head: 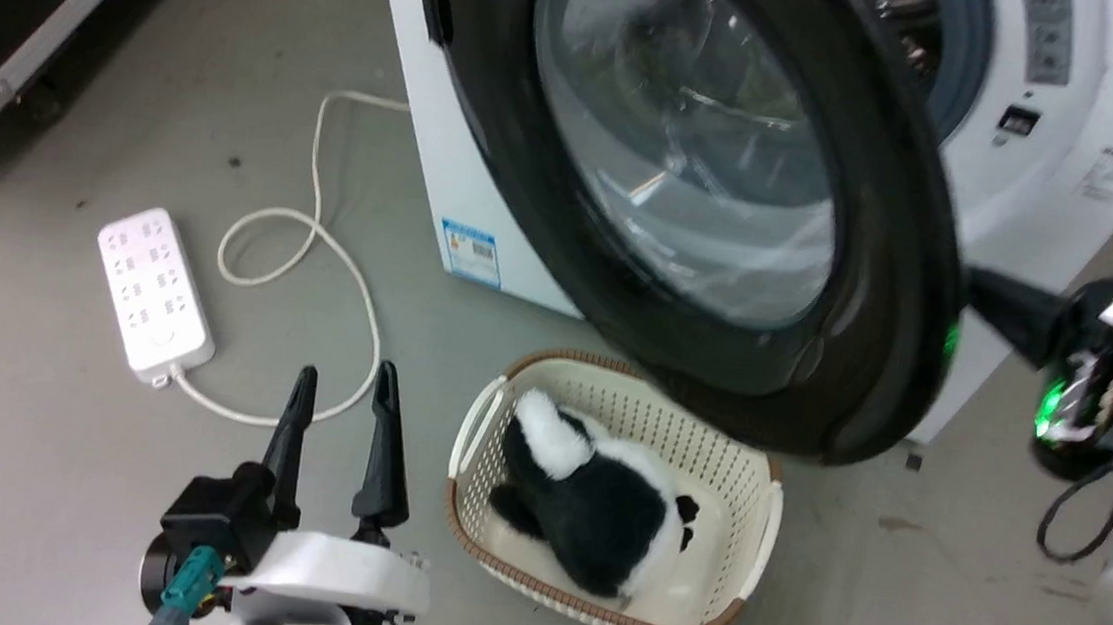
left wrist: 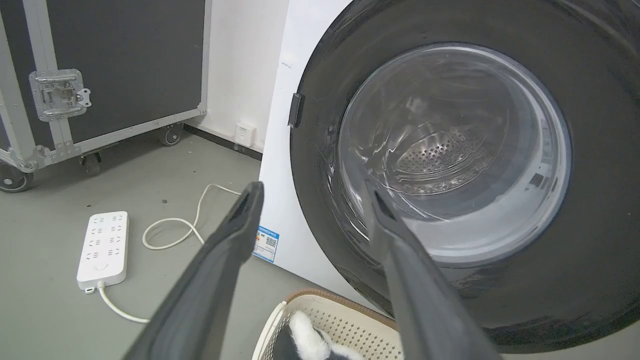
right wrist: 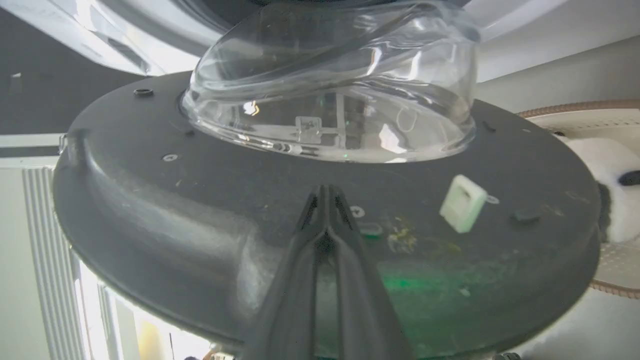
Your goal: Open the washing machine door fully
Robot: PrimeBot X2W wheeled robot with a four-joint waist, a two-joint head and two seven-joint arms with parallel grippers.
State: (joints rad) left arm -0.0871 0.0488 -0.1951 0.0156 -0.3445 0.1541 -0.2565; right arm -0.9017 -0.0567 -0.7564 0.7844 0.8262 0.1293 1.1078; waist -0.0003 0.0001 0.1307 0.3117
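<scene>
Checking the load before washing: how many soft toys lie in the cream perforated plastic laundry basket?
1: a black-and-white plush toy lies in the basket, below the glossy black round washing machine door. Anything beneath it would be hidden.

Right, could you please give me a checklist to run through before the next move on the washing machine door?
1. Washing machine door off its latch, swung partway: ok.
2. Door fully open: not ok.
3. Right gripper shut, fingers at the door's inner side: ok.
4. Left gripper open, clear of the door: ok.
5. Basket under the door's lower edge, clearance: cannot tell.
</scene>
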